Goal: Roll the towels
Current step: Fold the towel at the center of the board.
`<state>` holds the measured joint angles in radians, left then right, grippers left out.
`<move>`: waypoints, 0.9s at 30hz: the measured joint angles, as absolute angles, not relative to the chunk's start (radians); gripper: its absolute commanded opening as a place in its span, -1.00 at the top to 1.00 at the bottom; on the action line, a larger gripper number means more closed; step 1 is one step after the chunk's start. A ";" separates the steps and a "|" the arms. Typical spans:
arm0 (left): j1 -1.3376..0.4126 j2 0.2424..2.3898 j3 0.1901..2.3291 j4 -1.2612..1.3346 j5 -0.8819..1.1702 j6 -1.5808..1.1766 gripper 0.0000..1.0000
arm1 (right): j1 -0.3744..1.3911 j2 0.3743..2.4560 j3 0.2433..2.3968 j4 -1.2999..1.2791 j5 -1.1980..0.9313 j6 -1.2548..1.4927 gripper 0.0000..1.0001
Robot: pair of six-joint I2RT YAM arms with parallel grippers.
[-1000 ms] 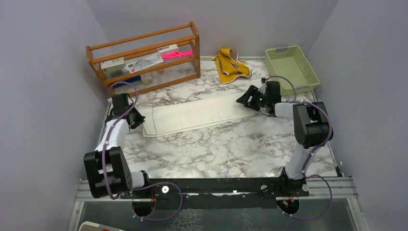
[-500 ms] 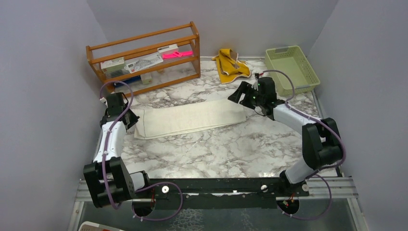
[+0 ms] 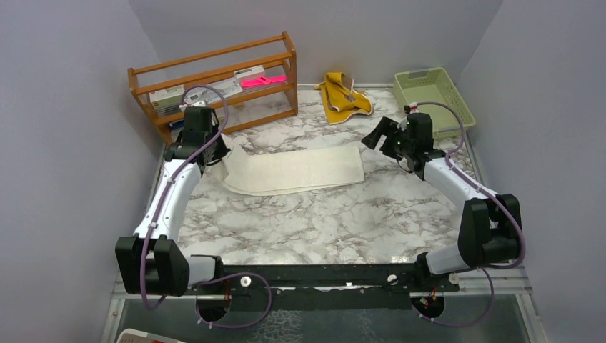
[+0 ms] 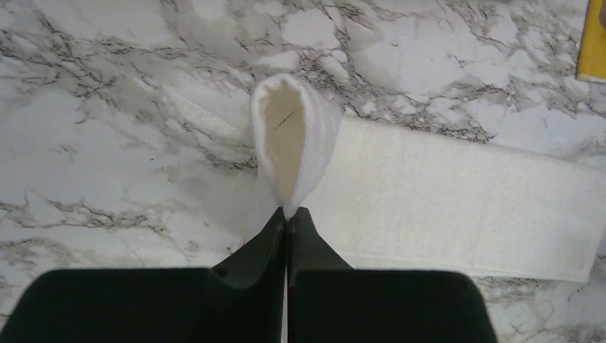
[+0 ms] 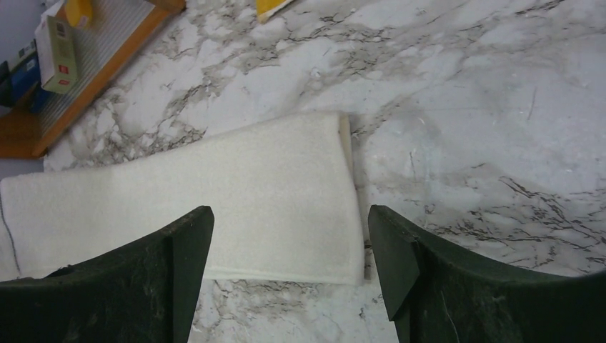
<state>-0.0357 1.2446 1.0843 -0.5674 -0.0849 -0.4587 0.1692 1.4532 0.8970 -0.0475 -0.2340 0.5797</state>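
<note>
The left tool (image 3: 213, 150) (image 4: 287, 213) is pressed together on one short end of the cream-white towel (image 3: 300, 170), its two black fingers (image 4: 268, 243) meeting with the cloth pinched between their tips. Just past those tips, in the left wrist view, the held end stands up off the marble surface (image 3: 321, 221) as an open loop, curled back on itself. The rest of the towel (image 4: 457, 214) runs flat away to that tool's right. From above, the raised end sits right at the left tool, and the strip stretches across the surface towards the right tool.

The right tool (image 3: 379, 138) (image 5: 289, 214) stands wide apart and holds nothing. It hangs above the surface near the towel's other short end, not touching it. In its own camera the towel (image 5: 236, 186) lies flat beneath and ahead of the gap between the fingers (image 5: 186, 250), with its short edge nearer the right-hand finger.

The mustard-yellow towel (image 3: 344, 96) lies crumpled beyond the right tool, at the far edge of the surface, well apart from both tools. A pale green basket (image 3: 429, 96) stands just beyond the right tool, to its outer side. A wooden rack (image 3: 291, 71) with small items on its shelves stands just beyond the left tool
</note>
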 measured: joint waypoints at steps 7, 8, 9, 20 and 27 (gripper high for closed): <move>-0.166 1.373 1.219 -0.624 -0.096 -0.448 1.00 | 0.132 1.436 0.891 -0.090 -0.157 0.578 -0.62; -0.171 1.377 1.224 -0.624 -0.096 -0.448 1.00 | 0.131 1.422 0.885 -0.094 -0.144 0.578 -0.62; -0.205 1.400 1.253 -0.629 -0.096 -0.448 1.00 | 0.130 1.405 0.879 -0.099 -0.133 0.577 -0.62; -0.355 1.555 1.377 -0.628 -0.084 -0.480 1.00 | 0.130 1.354 0.882 -0.152 -0.073 0.554 -0.62; -0.474 1.685 1.507 -0.622 -0.064 -0.503 1.00 | 0.130 1.347 0.881 -0.182 -0.058 0.548 -0.62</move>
<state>-0.4744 1.6852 1.5066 -0.6216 -0.0635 -0.5034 0.1295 1.3468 0.8814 -0.1818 -0.0578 0.5476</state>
